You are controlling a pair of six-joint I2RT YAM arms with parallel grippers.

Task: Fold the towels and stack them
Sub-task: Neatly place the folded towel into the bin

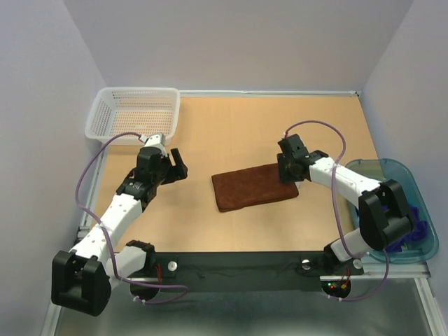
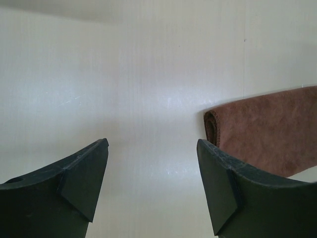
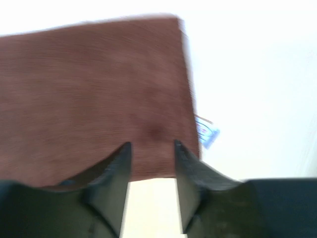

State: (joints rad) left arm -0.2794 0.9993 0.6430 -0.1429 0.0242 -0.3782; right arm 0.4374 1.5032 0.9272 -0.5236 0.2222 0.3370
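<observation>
A rust-brown towel point(image 1: 254, 186) of soft terry cloth is seen, its pile short, matt and slightly fuzzy, with a thicker, rolled look along the folded edge. A small white label point(image 3: 205, 131), thin and smooth, is shown at one corner. The worktop point(image 1: 231, 133) is faced with a pale, wood-toned sheet, smooth and faintly sheened. The fingers of the left tool point(image 2: 152, 144) and of the right tool point(image 3: 151, 144) are formed of dark, matt plastic, finely scuffed. A basket point(image 1: 133, 112) of white plastic lattice and a bin point(image 1: 402, 171) of glossy, translucent blue plastic are seen; a blue towel point(image 1: 418, 227) of soft, matt cloth is held in the bin.
</observation>
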